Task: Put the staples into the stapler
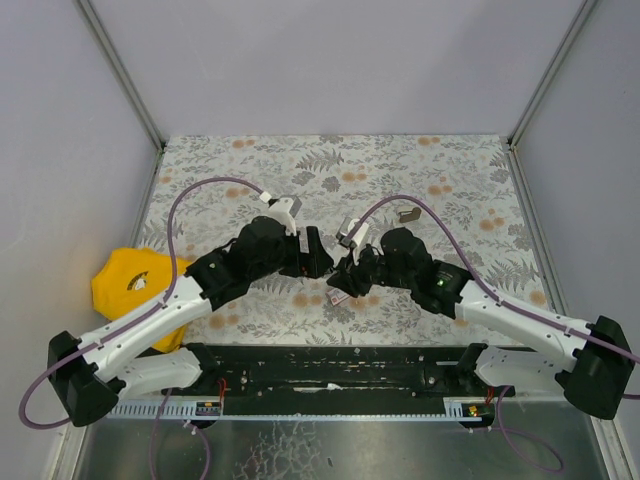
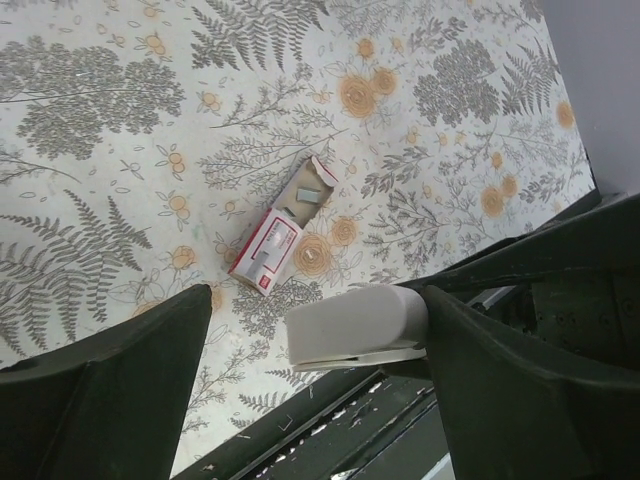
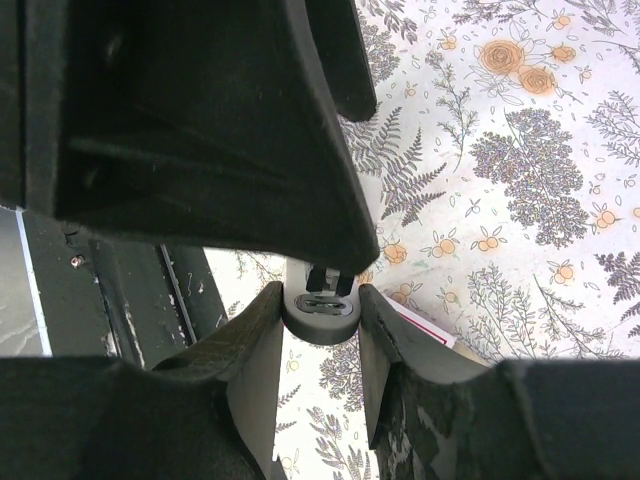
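Note:
The staples carton [image 2: 268, 245] lies flat on the floral mat with its end flap open and the grey tray [image 2: 312, 190] showing. It also shows in the top view [image 1: 338, 297] and as a white, red-edged corner in the right wrist view [image 3: 422, 327]. My right gripper [image 3: 320, 300] is shut on the end of the light grey stapler [image 3: 320, 312] and holds it above the mat near the front rail. My left gripper [image 2: 315, 390] is open, and the stapler [image 2: 355, 325] reaches in between its fingers beside the right one. Both grippers meet at mid table [image 1: 330, 268].
A yellow object [image 1: 130, 285] lies at the left edge of the mat. A small grey-brown piece [image 1: 407, 213] sits behind the right arm. A black rail [image 1: 330, 365] with loose staples on it [image 2: 265, 440] runs along the front edge. Grey walls enclose the table.

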Controlling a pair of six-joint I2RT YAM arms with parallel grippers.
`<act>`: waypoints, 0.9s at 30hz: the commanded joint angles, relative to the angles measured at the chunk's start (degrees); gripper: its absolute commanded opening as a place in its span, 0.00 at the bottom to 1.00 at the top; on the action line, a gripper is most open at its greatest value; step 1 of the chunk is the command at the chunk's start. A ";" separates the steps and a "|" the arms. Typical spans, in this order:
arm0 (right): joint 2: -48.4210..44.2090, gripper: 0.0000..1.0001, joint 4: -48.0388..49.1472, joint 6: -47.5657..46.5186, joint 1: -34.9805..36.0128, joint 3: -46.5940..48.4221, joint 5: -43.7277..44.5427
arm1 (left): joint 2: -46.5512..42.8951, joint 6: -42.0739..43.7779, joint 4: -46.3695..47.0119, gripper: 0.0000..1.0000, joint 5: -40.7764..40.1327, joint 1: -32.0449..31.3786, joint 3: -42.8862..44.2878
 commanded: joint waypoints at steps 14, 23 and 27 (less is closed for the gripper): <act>-5.33 0.00 3.17 -0.42 0.73 -1.22 2.70 | -7.29 -5.54 -6.03 0.83 -11.88 -0.02 -6.34; -7.02 0.00 4.69 0.68 0.66 -2.14 2.45 | -11.75 -7.58 -8.35 0.86 -15.14 0.13 -9.87; -7.93 0.00 5.57 1.49 0.68 -2.77 2.18 | -13.29 -7.78 -8.95 0.87 -15.53 0.56 -10.35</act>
